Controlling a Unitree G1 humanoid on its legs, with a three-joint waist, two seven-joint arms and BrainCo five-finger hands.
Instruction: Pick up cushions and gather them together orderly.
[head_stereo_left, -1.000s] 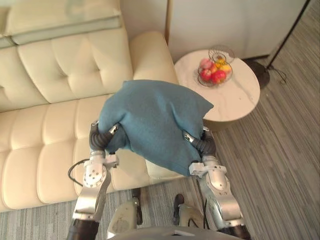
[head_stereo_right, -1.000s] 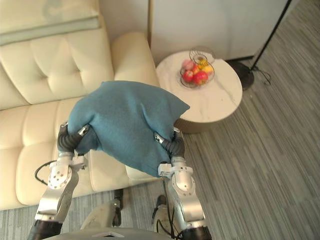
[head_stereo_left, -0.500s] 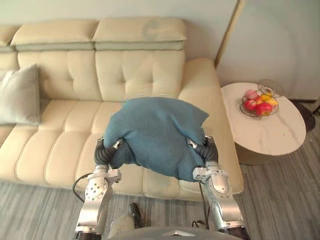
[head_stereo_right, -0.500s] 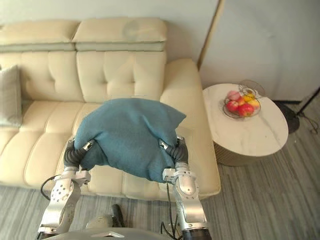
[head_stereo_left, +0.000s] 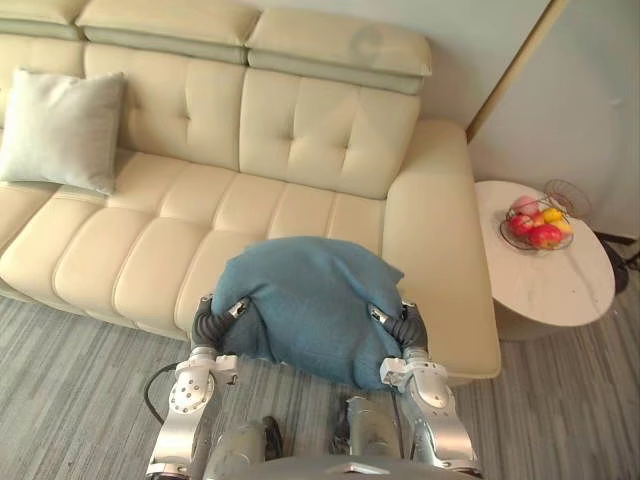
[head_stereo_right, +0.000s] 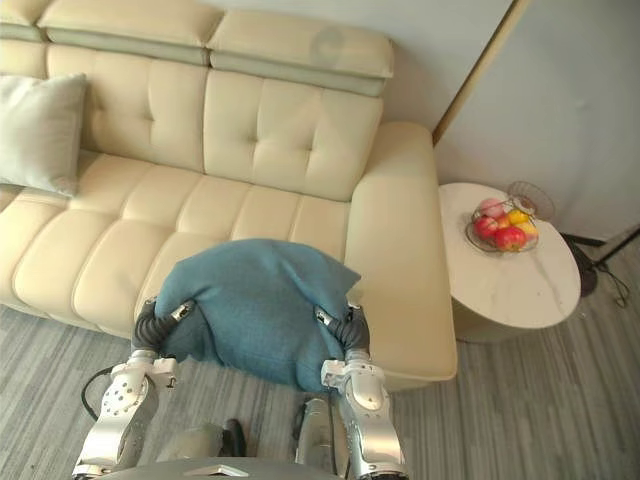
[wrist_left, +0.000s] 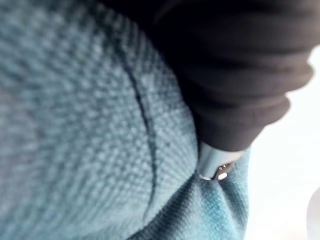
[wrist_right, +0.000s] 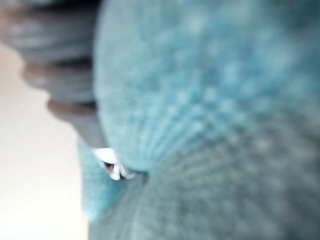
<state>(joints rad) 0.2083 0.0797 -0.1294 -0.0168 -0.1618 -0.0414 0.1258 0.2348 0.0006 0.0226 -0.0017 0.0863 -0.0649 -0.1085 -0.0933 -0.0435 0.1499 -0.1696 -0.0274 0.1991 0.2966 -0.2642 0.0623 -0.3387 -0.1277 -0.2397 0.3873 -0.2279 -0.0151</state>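
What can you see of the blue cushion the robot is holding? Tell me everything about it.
The blue cushion is a plump teal pillow of coarse woven fabric, with a seam showing in the left wrist view. It looks rumpled, one corner pointing toward the arm of the cream sofa. The left hand and the right hand press into its opposite sides and hold it up over the seat's front edge; whether it touches the seat cannot be told.
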